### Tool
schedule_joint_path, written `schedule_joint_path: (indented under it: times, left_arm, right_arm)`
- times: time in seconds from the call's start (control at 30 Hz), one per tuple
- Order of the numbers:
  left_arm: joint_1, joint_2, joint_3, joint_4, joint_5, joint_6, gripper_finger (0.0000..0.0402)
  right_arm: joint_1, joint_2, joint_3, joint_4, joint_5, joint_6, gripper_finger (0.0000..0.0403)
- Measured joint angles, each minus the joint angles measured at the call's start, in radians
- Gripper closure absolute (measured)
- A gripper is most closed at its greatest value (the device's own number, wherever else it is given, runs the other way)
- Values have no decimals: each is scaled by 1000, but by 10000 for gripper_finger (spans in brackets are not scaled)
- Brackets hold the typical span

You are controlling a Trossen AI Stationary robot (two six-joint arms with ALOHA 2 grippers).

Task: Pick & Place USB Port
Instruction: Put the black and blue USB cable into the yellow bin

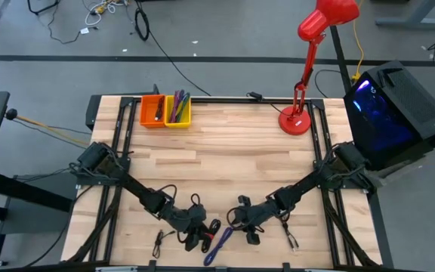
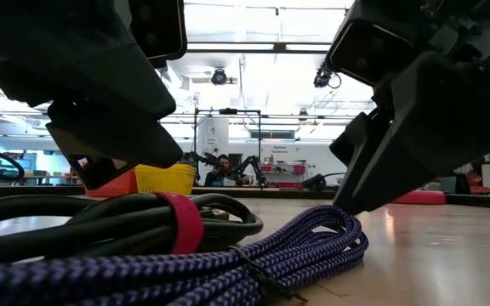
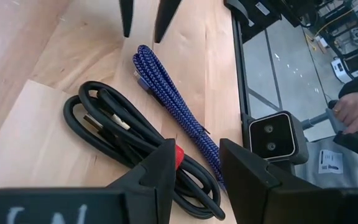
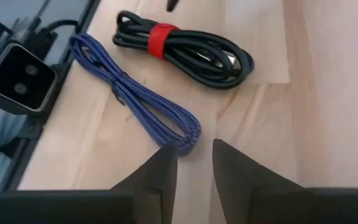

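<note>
Your left gripper [image 3: 194,171] hangs over the black cable bundle [image 3: 135,146], jaws spread, pinching nothing. Just beside that bundle lies the blue braided cable [image 4: 135,102], touching it in the low view. Your right gripper [image 4: 191,165] sits at the blue cable's far end from the bundle, jaws apart, empty. Orange and yellow bins [image 1: 165,110] stand well apart from the bundle.
</note>
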Motion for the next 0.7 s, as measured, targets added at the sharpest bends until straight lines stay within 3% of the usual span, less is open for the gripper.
schedule_joint_path:
  times: [0.7]
  left_arm:
    - [0,-1,0,0,0,2,273]
  right_arm:
    - [-3,68,0,99,-39,5,301]
